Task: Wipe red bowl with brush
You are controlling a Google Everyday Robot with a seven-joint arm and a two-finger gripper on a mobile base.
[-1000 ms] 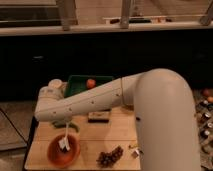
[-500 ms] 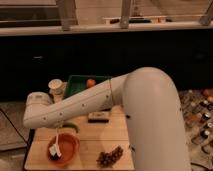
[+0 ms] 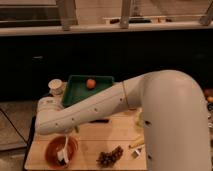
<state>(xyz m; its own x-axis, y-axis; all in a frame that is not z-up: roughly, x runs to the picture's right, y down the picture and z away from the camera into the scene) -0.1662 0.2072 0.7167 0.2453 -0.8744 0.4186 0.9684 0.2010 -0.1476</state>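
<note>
Orange-red round shallow bowl [image 3: 49, 150] lay beneath your claw [image 3: 65, 136], near left; the small whitish-headed brush [image 3: 63, 151] stood upright inside it. Whether the claw pinched it, you couldn't tell.

One near camera looks obliquely across the table; end effector [image 3: 62, 146] at lower left.

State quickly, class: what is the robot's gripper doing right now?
Gripper: over the red bowl, at the brush; shut.

No writing can be read. The gripper [image 3: 64, 145] is seen above the round orange-red bowl [image 3: 51, 153] at the table's front-left corner.
</note>
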